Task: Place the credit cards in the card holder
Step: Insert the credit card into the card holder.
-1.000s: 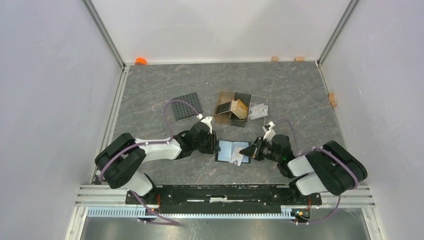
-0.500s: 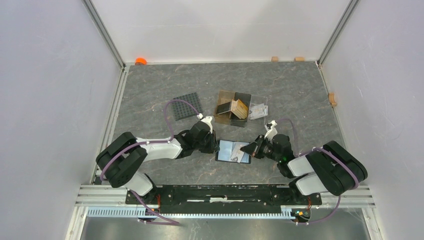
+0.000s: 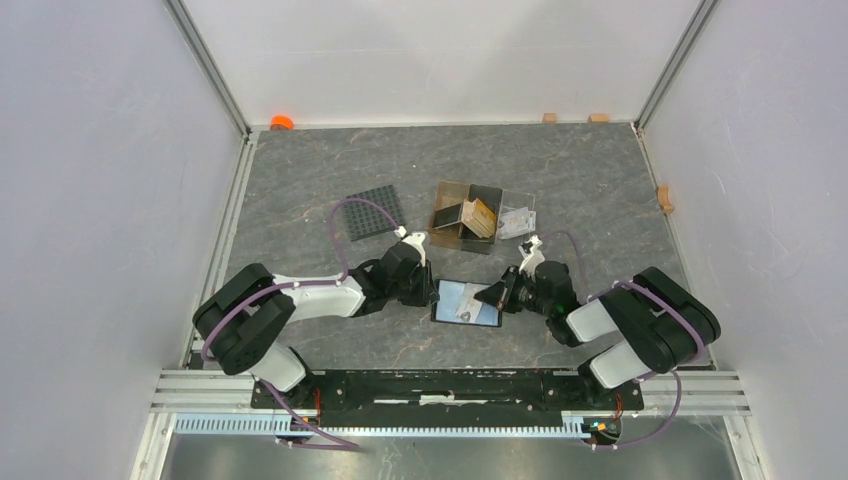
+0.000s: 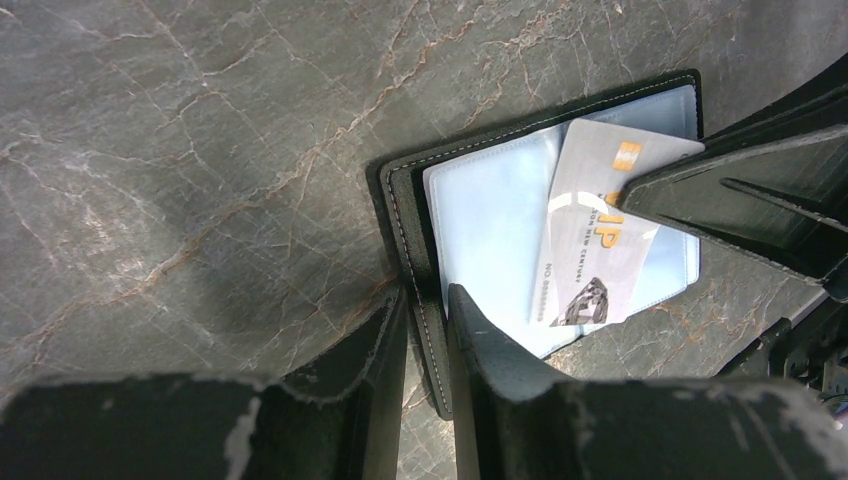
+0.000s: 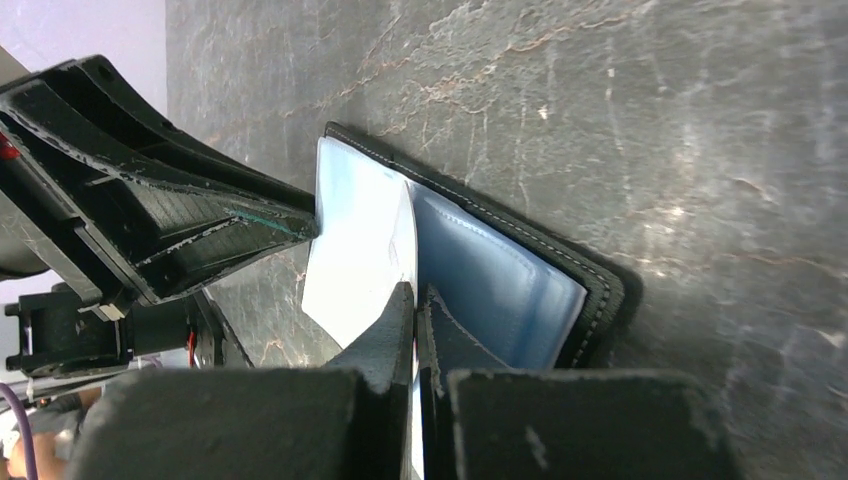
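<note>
The card holder (image 3: 452, 297) lies open on the table, black outside and pale blue inside. My left gripper (image 3: 430, 291) is closing on its left edge, seen close in the left wrist view (image 4: 428, 300). My right gripper (image 3: 497, 296) is shut on a whitish printed credit card (image 4: 600, 240) and holds it tilted over the holder's blue inside (image 4: 480, 225). In the right wrist view the card (image 5: 360, 250) touches the blue pocket (image 5: 500, 270) between my fingers (image 5: 415, 298). Other credit cards (image 3: 481, 214) stand in the brown box.
A brown translucent compartment box (image 3: 450, 203) stands behind the holder, with a clear tray of whitish cards (image 3: 517, 222) on its right. A black gridded mat (image 3: 375, 212) lies at the back left. The two grippers are close together over the holder.
My right gripper has moved only a little with the card, still over the holder's inside. The left gripper has closed further.
</note>
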Tool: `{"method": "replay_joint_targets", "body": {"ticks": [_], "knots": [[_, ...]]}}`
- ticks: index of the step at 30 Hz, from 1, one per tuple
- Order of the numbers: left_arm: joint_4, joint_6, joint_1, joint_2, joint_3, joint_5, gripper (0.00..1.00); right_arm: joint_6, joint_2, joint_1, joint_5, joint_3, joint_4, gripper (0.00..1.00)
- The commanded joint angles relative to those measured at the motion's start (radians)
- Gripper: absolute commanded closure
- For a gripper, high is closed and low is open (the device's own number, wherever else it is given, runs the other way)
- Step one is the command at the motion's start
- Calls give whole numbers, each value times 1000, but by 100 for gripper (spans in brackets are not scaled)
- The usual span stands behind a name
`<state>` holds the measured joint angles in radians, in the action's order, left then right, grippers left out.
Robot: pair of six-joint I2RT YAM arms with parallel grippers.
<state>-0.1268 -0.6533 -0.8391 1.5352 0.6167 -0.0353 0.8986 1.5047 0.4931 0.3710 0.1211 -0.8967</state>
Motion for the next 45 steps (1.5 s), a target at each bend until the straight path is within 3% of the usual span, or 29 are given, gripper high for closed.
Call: {"method": "replay_joint_targets", "body": {"ticks": [1,21,45], "knots": [[115,70,0,44,-10,29,71,-72,54,28,1,24,86,100],[122,112,0,30,1,32,71,-204,84,32,-91,81,448,100],[121,150,2,-1,-7,22,72,-251,36,32,-209,54,699,100]]}}
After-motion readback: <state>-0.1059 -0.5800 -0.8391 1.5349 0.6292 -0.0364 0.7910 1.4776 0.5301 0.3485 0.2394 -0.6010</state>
